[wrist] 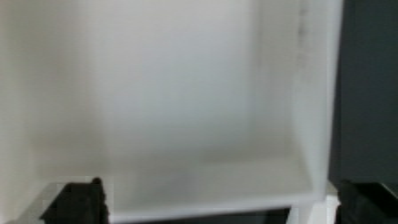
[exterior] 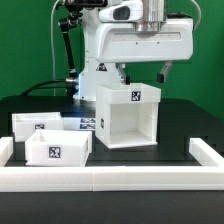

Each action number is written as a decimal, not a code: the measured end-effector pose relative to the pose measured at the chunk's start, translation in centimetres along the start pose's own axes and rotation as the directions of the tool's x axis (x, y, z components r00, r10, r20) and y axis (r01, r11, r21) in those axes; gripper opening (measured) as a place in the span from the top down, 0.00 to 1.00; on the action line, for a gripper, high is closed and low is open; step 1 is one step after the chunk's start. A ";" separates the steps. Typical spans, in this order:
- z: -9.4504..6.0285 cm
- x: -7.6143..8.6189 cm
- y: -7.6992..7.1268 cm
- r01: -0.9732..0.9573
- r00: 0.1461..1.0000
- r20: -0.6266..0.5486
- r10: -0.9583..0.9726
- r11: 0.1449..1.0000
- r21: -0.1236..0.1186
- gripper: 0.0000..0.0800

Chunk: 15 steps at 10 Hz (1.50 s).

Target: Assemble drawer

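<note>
The drawer's tall open-faced housing [exterior: 128, 118] stands mid-table with its open side toward the camera and a tag on its top front. Two shallow trays lie to the exterior view's left, one further back [exterior: 38, 124] and one nearer [exterior: 58, 150]. My gripper [exterior: 142, 76] hangs just above the housing's rear top, with one finger on each side of its right wall. In the wrist view the housing's white panel [wrist: 178, 110] fills the space between my dark fingertips [wrist: 79, 202]. My gripper [wrist: 217, 205] is spread wide, and a thin gap shows beside one finger.
A low white rail [exterior: 110, 178] borders the table's front and both sides. The marker board [exterior: 88, 124] lies flat between the trays and the housing. The robot's white base [exterior: 100, 50] stands behind the housing.
</note>
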State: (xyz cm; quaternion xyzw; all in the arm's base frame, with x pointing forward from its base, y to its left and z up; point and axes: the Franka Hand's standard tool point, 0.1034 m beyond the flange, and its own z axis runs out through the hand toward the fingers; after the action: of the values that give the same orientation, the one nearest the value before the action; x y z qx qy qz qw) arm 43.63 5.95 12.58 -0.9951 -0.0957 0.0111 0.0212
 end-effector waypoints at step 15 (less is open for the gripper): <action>3.1 -2.8 -2.5 0.028 1.000 -0.011 -0.028 1.000 -0.003 0.95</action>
State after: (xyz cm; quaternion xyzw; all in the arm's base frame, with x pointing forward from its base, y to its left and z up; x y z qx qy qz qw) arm 40.31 8.00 9.68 -0.9937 -0.1097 0.0052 0.0203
